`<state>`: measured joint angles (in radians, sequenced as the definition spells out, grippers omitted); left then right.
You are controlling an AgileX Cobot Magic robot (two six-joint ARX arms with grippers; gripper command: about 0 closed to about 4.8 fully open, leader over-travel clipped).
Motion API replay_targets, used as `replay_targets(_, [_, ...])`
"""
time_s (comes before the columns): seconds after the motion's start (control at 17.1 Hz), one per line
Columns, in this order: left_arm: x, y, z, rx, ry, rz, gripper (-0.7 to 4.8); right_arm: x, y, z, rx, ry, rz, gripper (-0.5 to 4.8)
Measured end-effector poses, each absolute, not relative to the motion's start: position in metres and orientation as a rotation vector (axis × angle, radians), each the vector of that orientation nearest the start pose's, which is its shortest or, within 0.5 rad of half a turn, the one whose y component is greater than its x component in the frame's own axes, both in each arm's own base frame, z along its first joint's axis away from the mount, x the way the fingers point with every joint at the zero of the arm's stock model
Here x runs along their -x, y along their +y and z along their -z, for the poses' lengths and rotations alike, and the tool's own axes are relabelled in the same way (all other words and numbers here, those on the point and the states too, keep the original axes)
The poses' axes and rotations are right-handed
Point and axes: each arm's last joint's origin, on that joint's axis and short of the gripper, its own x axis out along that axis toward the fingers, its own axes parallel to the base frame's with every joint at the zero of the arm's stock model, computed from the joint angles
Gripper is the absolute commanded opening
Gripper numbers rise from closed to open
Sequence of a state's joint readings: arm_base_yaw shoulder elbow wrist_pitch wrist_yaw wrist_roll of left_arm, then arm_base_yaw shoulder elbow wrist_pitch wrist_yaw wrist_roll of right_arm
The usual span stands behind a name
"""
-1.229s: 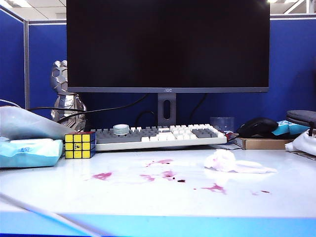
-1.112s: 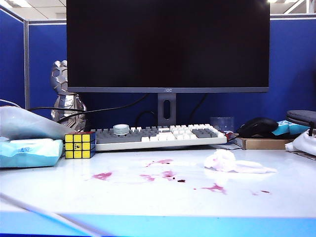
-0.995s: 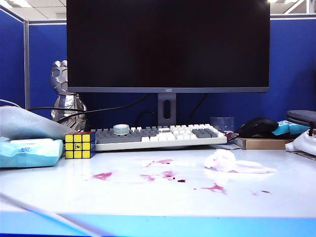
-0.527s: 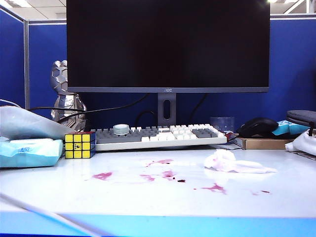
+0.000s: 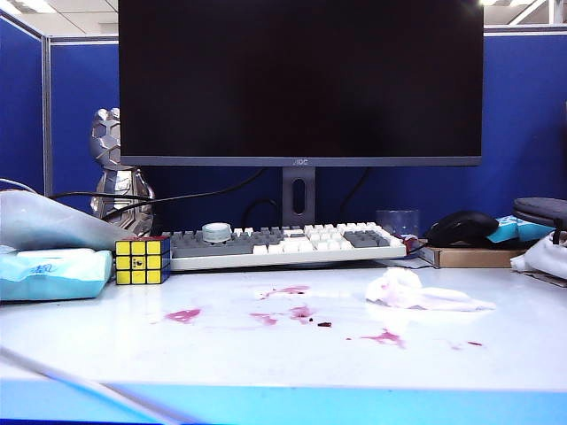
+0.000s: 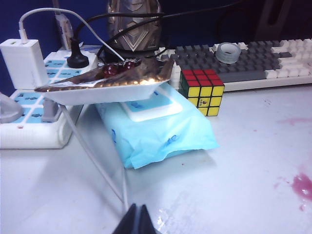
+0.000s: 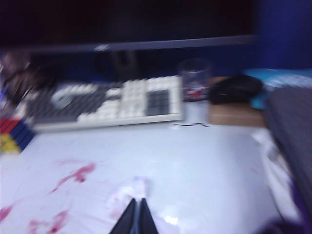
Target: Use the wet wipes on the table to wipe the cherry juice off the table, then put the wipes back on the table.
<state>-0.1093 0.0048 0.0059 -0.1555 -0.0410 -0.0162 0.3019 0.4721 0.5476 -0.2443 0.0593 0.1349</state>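
Exterior view: the wet wipes (image 5: 416,291) lie as 1 crumpled wad on the table (image 5: 106,345), in front of the keyboard (image 5: 283,243) toward its right end, with a flatter tail trailing away from the puzzle cube (image 5: 143,260). The cherry juice (image 5: 183,315) sits in several thin magenta splotches in front of the keyboard, the nearest one just before the wad. Neither arm shows in this view.

Left wrist view: the left hand (image 6: 137,222) has its 2 fingers pressed together with nothing between them, above bare table in front of the pale blue packet (image 6: 156,129). The puzzle cube sits just beside that packet, against the keyboard. 1 juice splotch shows at the far side from the packet.

Right wrist view: the picture is smeared. The right hand (image 7: 137,218) also has its fingers together and empty, high over the table before the keyboard. The pale lump (image 7: 127,195) just past its tips is probably the wad, with juice streaks toward the cube's side.

Judging by its look, the wad is very light, limp and damp, so it should crush flat and may cling to the glossy top. The raised, bunched end nearer the keyboard's middle seems the best hold; the thin tail would likely slip or tear.
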Motion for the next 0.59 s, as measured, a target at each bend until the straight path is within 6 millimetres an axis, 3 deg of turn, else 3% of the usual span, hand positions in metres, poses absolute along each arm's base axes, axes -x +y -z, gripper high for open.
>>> replay_targets(0.12, [-0.096,-0.009,-0.15,0.005,0.154,0.067,0.04,-0.158,0.05,-0.318,-0.048,0.269,-0.317,-0.05])
replay_targets(0.23, [-0.096,-0.009,-0.15,0.004,0.154,0.067,0.04,-0.222,0.072,-0.333,-0.022,0.49,-0.356,-0.05])
replay_targets(0.47, [-0.096,-0.009,-0.15,0.005,0.155,0.067,0.04,-0.305,0.1,-0.303,-0.018,0.766,-0.407,-0.05])
replay_targets(0.59, [-0.096,-0.009,-0.15,0.005,0.155,0.067,0.04,-0.323,0.106,-0.285,-0.01,0.889,-0.4,0.11])
